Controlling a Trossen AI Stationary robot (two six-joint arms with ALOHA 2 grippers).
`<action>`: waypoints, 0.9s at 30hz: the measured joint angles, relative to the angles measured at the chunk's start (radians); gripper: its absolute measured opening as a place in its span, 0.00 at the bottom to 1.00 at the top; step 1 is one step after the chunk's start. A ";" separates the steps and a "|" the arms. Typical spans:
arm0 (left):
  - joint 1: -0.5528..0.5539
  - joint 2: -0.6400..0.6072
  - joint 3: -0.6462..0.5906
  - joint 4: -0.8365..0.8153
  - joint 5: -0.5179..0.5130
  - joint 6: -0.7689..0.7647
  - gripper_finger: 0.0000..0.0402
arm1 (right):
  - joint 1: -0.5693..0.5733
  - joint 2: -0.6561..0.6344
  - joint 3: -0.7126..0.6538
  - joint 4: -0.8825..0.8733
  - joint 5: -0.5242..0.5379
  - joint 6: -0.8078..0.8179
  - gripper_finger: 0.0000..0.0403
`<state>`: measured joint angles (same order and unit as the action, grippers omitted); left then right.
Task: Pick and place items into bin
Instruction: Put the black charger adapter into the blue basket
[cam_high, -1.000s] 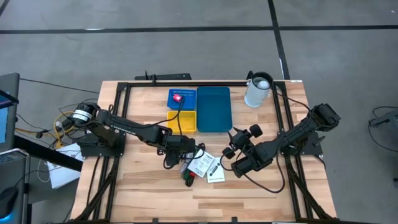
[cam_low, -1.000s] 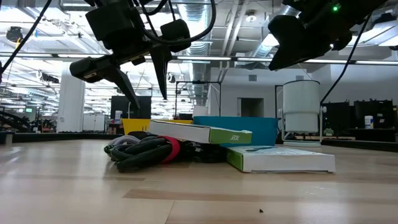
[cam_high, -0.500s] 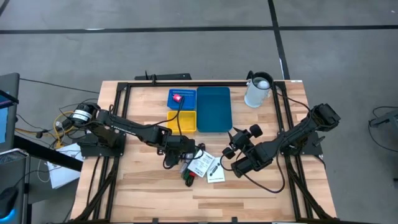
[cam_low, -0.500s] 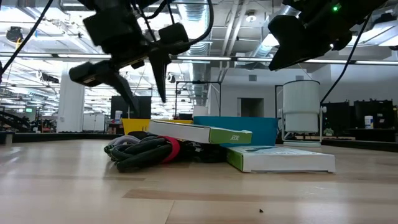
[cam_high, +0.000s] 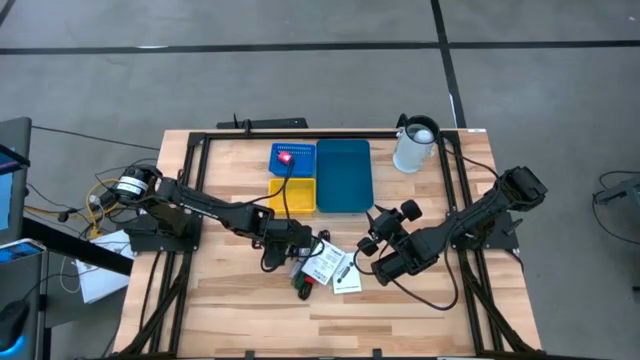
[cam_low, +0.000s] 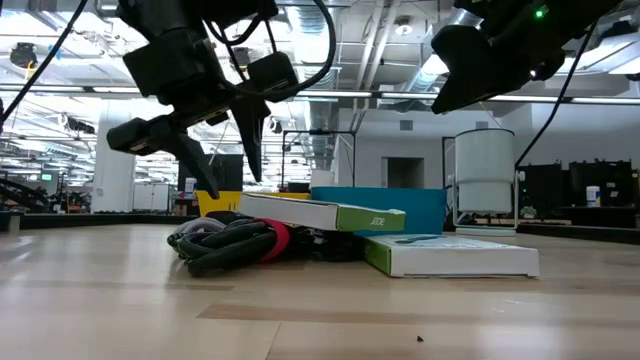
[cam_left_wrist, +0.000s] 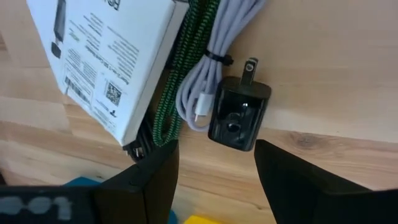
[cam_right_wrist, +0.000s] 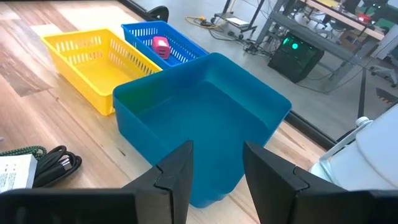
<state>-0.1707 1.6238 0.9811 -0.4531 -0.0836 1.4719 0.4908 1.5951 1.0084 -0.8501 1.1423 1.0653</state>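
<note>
Two open claws above items (cam_high: 322, 266)

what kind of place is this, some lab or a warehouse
Most likely a robotics lab in an industrial hall: a wooden table framed by two mounted arms, sorting bins such as the large blue bin, and exposed ceiling ducts beyond.

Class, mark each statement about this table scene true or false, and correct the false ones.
1. A pink item lies in the small blue basket. True.
2. The yellow basket holds a white box. False: it looks empty.
3. The left gripper hangs over the cable bundle with jaws open. True.
4. The white jug stands inside the large blue bin. False: it stands on the table beside the bin.
5. The right gripper holds a white box. False: it holds nothing.
</note>
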 joint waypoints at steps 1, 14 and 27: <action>0.000 0.000 -0.004 0.002 -0.003 0.000 0.50 | 0.000 0.000 0.000 0.000 -0.001 0.000 0.33; -0.001 0.043 -0.002 0.023 -0.004 -0.006 0.50 | 0.000 0.000 0.000 -0.001 -0.019 -0.001 0.33; -0.021 0.064 0.004 0.029 -0.022 -0.007 0.50 | 0.000 0.000 0.000 0.021 -0.044 -0.027 0.33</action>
<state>-0.1921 1.6876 0.9852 -0.4242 -0.1054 1.4652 0.4904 1.5948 1.0084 -0.8289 1.0984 1.0386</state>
